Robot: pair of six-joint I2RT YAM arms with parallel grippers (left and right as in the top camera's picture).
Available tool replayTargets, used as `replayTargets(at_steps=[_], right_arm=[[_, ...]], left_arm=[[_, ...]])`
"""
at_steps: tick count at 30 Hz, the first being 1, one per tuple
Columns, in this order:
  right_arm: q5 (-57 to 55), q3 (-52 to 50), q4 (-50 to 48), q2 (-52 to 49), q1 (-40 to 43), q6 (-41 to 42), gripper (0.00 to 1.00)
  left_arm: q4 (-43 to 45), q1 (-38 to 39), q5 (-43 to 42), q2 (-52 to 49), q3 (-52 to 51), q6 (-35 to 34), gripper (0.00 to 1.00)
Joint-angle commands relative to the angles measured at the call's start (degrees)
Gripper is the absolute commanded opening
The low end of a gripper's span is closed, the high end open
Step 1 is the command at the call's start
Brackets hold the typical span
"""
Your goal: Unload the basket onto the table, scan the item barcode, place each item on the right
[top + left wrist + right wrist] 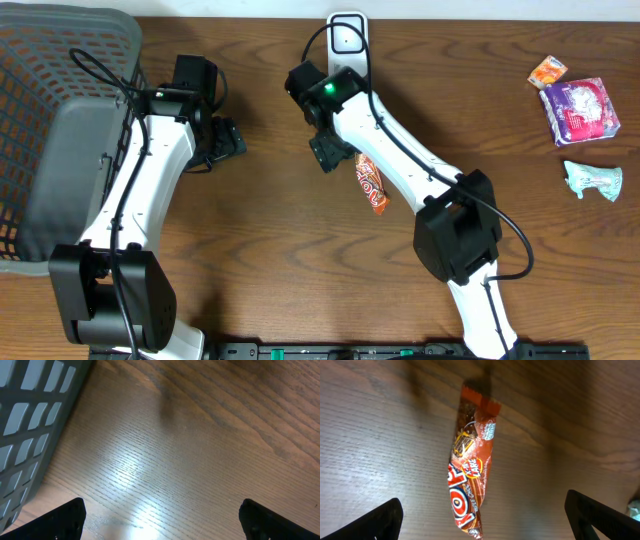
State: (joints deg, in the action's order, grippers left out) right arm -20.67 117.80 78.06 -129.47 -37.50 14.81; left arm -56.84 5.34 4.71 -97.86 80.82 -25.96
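Note:
The item, an orange-brown snack wrapper (372, 185) (470, 470), lies flat on the wooden table, partly under the right arm. My right gripper (325, 152) (485, 525) hovers over the wrapper's lower end, open wide, its fingers (375, 520) well apart on either side and touching nothing. A white scanner-like device (347, 35) stands at the table's far edge, just behind the right wrist. My left gripper (226, 140) (165, 525) is open over bare wood beside the basket, holding nothing. No barcode shows in any view.
A large grey mesh basket (60, 110) (30, 415) fills the left side, close to the left arm. At the far right lie an orange packet (547, 70), a purple packet (580, 108) and a teal wrapper (593, 180).

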Motion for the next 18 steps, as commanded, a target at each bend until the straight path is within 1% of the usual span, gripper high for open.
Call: replayTargets(at_steps=[1,8,10,12,15,17,18], right_arm=[[-3.0,-3.3,-1.1,0.0,-0.1,1.9,0.99],[2.7,-13.5,-5.4,0.0,0.2,1.6,0.99],[6.4,-15.9,-8.0,0.0,0.5,-0.5,0.99],[8.9,-17.5,-10.1,0.0,1.0,-1.8,0.98],[9.3,-19.2,-11.9,0.0,2.8,-1.9,0.96],[14.0,-20.1,-13.2,0.0,5.5,-4.7,0.95],[19.1,-20.1,-13.6,0.0,7.5,-7.8,0.95]], left_arm=[[-0.3,-0.1,0.9,-0.2,-0.6,-0.9,0.98],[-0.3,-0.1,0.9,-0.2,-0.6,-0.9,0.98],[-0.3,-0.1,0.9,-0.2,-0.6,-0.9,0.98],[-0.3,-0.1,0.9,-0.2,-0.6,-0.9,0.98],[-0.3,-0.1,0.9,-0.2,-0.6,-0.9,0.98],[-0.3,-0.1,0.9,-0.2,-0.6,-0.9,0.98],[-0.3,-0.1,0.9,-0.2,-0.6,-0.9,0.98]])
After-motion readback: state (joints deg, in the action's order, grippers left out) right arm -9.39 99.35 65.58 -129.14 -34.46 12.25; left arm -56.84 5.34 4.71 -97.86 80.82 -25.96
